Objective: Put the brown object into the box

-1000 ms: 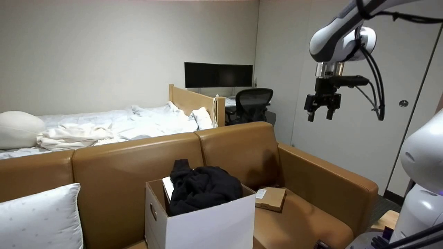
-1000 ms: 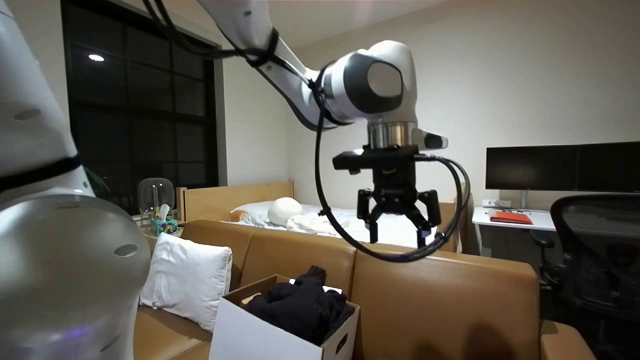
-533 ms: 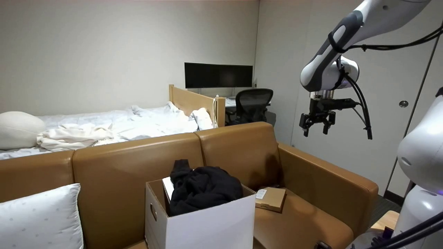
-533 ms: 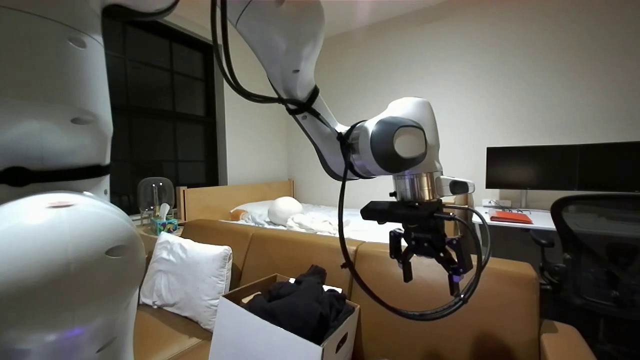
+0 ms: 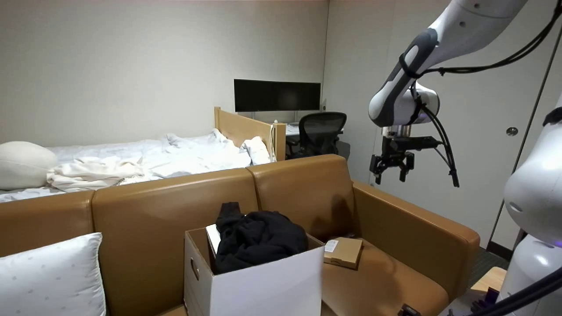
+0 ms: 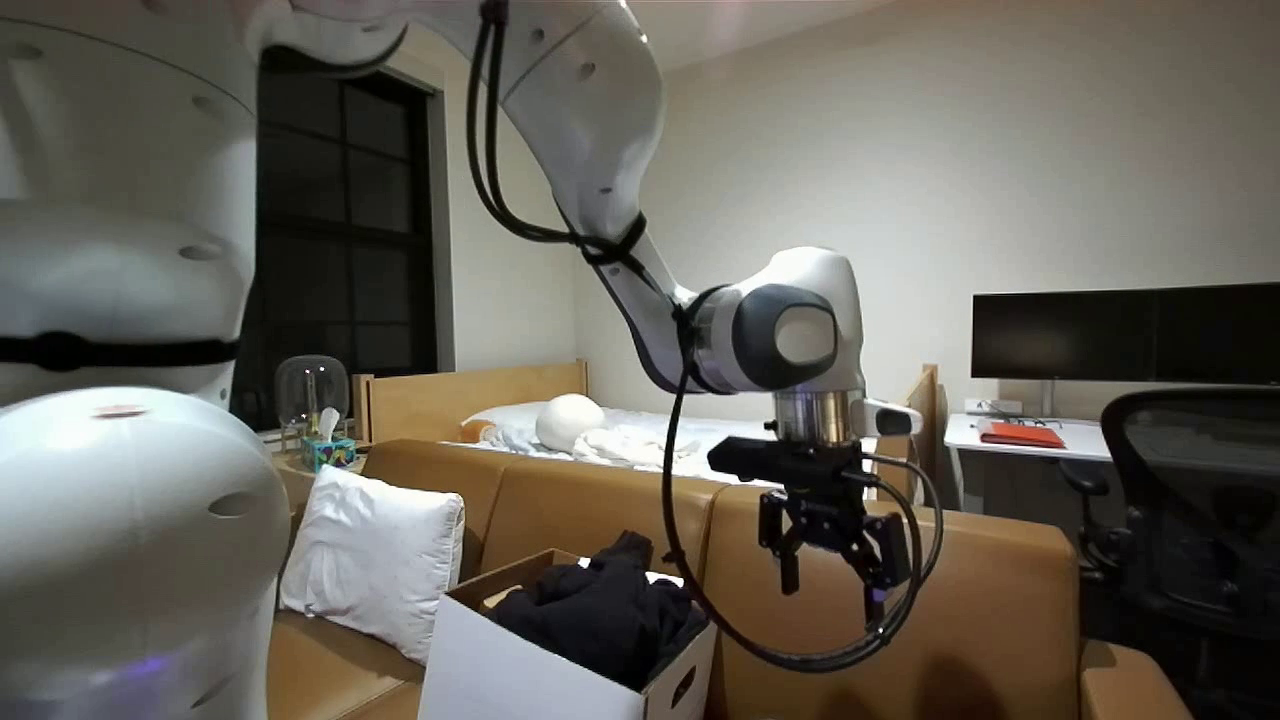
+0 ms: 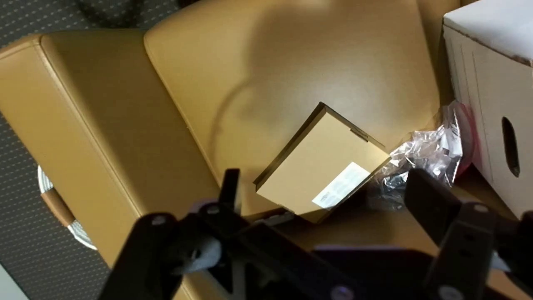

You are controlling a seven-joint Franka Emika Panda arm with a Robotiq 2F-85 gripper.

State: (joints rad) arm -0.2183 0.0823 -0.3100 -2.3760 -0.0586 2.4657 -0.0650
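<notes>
So the brown object [image 7: 310, 160] is a flat cardboard slab, crisp corners, pale sticker [image 7: 341, 185] on top, lying on the smooth, leathery brown bench [image 5: 382, 281]. Super crinkly clear plastic [image 7: 437, 152] is bunched between the slab and the white box [image 5: 268, 287], which is squarish with an oval hand hole [image 7: 510, 146] and rumpled black cloth [image 5: 261, 239] poking up out of it. From where I'm standing, the arm [image 6: 605, 130] leans out and bends, wrist [image 6: 815, 415] aimed down, fingers [image 6: 789, 572] spread apart, hanging well above the bench seat.
</notes>
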